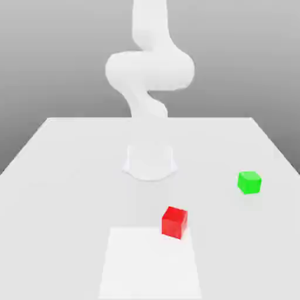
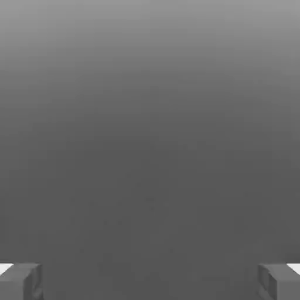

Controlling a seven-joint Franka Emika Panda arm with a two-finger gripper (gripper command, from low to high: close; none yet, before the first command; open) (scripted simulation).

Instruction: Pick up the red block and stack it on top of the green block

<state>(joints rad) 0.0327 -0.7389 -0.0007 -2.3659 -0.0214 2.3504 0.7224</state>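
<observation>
Hand view showed the two grey fingertips (image 2: pixel 20 281) of the jaws (image 2: pixel 150 282) at opposite edges of the picture, spread as wide apart as they could stand, released, with nothing between them and nothing touching either pad. Beyond them lay only a plain grey ground.

Outward from there, the exterior view showed the white robot arm (image 1: pixel 149 70) rising from its round white base (image 1: pixel 150 161) at the middle of the pale grey surface (image 1: pixel 64 176), bending back on itself in an S-shaped fold and climbing out past the top edge of the picture.

One small glossy red cube, the red block (image 1: pixel 174 221), sat on the surface nearer the camera than the base, slightly toward the exterior view's right, just touching the far right corner of a single flat white rectangular patch (image 1: pixel 149 263) marked on the surface. One small bright green cube, the green block (image 1: pixel 249 182), rested on the surface further toward the exterior view's right, a little farther from the camera than the red block and well apart from it. Both blocks stood flat on the surface, each alone, with the arm clear of both.
</observation>
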